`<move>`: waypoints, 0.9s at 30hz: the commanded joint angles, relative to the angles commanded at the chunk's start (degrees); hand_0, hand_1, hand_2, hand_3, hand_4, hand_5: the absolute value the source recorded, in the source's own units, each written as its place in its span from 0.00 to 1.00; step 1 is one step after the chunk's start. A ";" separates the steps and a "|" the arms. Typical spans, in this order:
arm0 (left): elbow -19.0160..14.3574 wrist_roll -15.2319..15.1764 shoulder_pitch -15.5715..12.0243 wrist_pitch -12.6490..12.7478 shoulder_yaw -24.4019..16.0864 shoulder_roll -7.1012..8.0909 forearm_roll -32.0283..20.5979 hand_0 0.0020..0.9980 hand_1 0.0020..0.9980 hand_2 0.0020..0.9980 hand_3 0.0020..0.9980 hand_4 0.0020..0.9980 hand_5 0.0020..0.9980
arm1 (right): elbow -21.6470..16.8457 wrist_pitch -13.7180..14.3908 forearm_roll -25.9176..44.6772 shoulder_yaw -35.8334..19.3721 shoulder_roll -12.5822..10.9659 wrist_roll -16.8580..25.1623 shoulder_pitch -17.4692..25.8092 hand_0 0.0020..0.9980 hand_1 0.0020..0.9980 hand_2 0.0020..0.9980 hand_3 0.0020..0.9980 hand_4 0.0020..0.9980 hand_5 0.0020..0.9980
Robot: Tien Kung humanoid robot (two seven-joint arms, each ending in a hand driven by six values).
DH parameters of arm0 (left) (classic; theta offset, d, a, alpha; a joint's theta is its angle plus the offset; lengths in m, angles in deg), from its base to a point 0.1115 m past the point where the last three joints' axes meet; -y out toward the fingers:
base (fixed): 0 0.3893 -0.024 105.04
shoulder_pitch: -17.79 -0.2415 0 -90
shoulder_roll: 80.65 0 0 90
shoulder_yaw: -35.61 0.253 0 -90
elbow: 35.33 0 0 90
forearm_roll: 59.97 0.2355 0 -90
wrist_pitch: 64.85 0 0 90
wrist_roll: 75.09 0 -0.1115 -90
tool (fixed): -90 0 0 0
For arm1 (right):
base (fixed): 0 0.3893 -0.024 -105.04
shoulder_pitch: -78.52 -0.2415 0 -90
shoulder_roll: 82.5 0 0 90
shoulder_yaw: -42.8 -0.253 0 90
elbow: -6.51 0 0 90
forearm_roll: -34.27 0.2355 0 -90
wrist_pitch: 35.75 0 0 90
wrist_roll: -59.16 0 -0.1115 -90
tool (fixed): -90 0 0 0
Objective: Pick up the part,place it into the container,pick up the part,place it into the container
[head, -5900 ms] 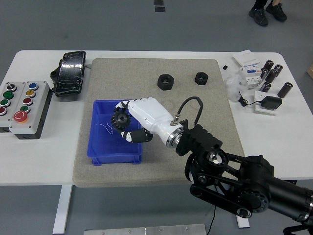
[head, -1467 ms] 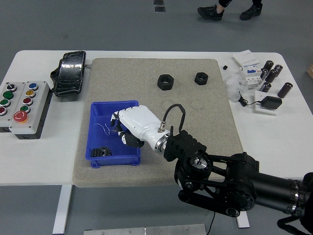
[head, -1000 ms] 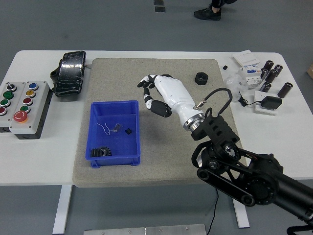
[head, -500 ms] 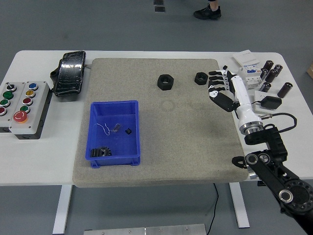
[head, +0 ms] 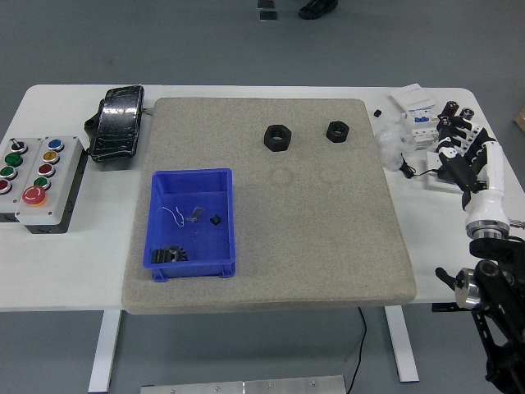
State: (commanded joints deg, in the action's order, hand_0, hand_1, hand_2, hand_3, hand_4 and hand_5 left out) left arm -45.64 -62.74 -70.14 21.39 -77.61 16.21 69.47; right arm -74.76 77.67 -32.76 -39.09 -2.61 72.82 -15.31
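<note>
A blue bin (head: 192, 185) stands on the left part of the grey mat (head: 328, 222). A black gear (head: 170, 256) lies in its near left corner, with a small black piece (head: 216, 219) and a bit of wire (head: 174, 215) further back. Two black hex nuts lie at the mat's far side, a larger one (head: 277, 137) and a smaller one (head: 336, 131). My right hand (head: 459, 148) is at the picture's right edge, over the table beyond the mat, fingers spread and holding nothing. The left arm is out of view.
A button box (head: 37, 172) and a black pouch (head: 119, 121) sit at the table's left. Several black cylinders (head: 477, 150), a white breaker (head: 422, 115), a plastic bag (head: 394, 141) and a black adapter (head: 449, 171) crowd the far right, under and around my right hand.
The gear has been let go into the bin. My right hand has left the bin, swept right across the mat and now is past its right edge, empty.
</note>
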 joint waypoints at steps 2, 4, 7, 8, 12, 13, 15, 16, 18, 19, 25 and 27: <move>0.00 -0.11 0.07 0.06 0.27 -0.12 -0.26 0.66 0.61 0.56 0.61 0.66 0.31 | -0.36 -0.26 0.32 0.06 -0.01 0.21 0.10 0.56 0.64 0.66 0.68 0.62 0.26; 0.00 -0.25 0.12 0.10 0.72 -0.20 -0.62 0.66 0.61 0.56 0.61 0.66 0.31 | -0.52 -0.53 0.33 0.22 0.11 0.26 0.08 0.56 0.64 0.66 0.68 0.62 0.26; 0.00 -0.55 0.25 0.18 1.47 -0.17 -1.28 0.66 0.61 0.56 0.61 0.66 0.31 | -0.61 -0.72 0.49 0.03 0.42 0.36 0.05 0.57 0.64 0.66 0.68 0.63 0.28; 0.00 -0.63 0.33 0.20 1.66 -0.15 -1.50 0.66 0.61 0.56 0.61 0.66 0.31 | -0.63 -0.74 0.52 -0.10 0.43 0.36 0.06 0.57 0.64 0.66 0.68 0.63 0.28; 0.00 -0.82 0.72 0.28 2.26 -0.16 -2.30 0.66 0.61 0.56 0.61 0.66 0.31 | -0.67 -0.77 0.61 -0.74 0.27 0.32 0.08 0.57 0.64 0.66 0.68 0.63 0.28; 0.00 -0.81 0.82 0.30 2.32 -0.21 -2.42 0.66 0.61 0.56 0.61 0.66 0.31 | -0.66 -0.76 0.64 -0.98 0.27 0.31 0.07 0.57 0.64 0.66 0.68 0.64 0.29; 0.00 -0.71 0.91 0.35 2.20 -0.32 -2.41 0.66 0.61 0.56 0.61 0.66 0.31 | -0.65 -0.76 0.67 -1.28 0.34 0.33 0.11 0.57 0.64 0.66 0.68 0.64 0.29; 0.00 -0.63 0.95 0.33 2.10 -0.38 -2.31 0.66 0.61 0.56 0.61 0.66 0.31 | -0.67 -0.77 0.68 -1.43 0.42 0.35 0.18 0.57 0.64 0.66 0.68 0.64 0.29; 0.00 -0.53 1.04 0.35 2.12 -0.49 -2.43 0.66 0.61 0.56 0.61 0.66 0.31 | -0.79 -0.82 0.68 -1.74 0.57 0.41 0.31 0.57 0.64 0.66 0.68 0.64 0.29; 0.00 -0.51 1.08 0.36 2.20 -0.52 -2.57 0.66 0.61 0.56 0.61 0.66 0.30 | -0.88 -0.87 0.66 -1.87 0.63 0.43 0.33 0.57 0.64 0.66 0.68 0.65 0.30; 0.00 -0.54 1.26 0.37 2.88 -0.57 -3.38 0.66 0.61 0.56 0.61 0.66 0.30 | -1.23 -2.74 1.71 -2.34 0.67 0.65 0.15 0.56 0.63 0.66 0.68 0.65 0.29; 0.00 -0.50 1.32 0.34 2.78 -0.56 -3.16 0.66 0.61 0.56 0.61 0.66 0.30 | -0.83 -3.33 2.22 -2.56 0.72 0.76 0.10 0.56 0.63 0.66 0.68 0.65 0.29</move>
State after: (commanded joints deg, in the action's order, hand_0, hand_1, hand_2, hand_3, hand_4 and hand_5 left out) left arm -45.64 -63.25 -68.82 21.74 -74.83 15.65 66.30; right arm -75.59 74.34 -30.54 -41.64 -1.89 73.58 -15.20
